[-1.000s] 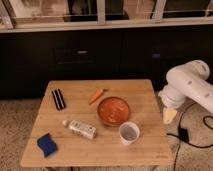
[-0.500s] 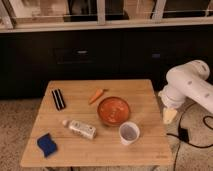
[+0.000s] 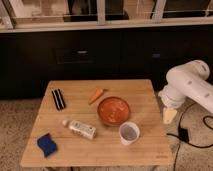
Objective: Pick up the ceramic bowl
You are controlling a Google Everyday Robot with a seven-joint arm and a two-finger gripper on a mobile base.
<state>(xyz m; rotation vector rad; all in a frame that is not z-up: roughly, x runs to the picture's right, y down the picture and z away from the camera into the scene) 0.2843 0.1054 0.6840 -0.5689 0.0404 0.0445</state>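
Right now the bowl (image 3: 113, 110) sits on the table (image 3: 75, 145), cup (image 3: 129, 133) at its five o'clock; the gripper (image 3: 170, 116) hangs at its three o'clock, off the table, spread impossible to tell.

A kitchen-like room is suggested by dark cabinet fronts (image 3: 80, 55) under a long ledge (image 3: 100, 25), a speckled floor (image 3: 15, 120) and a wooden counter (image 3: 100, 150). The end effector (image 3: 170, 116) is seen just off the counter's edge.

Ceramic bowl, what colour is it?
The ceramic bowl is speckled orange-red, camera view; the gripper hangs beside the table.
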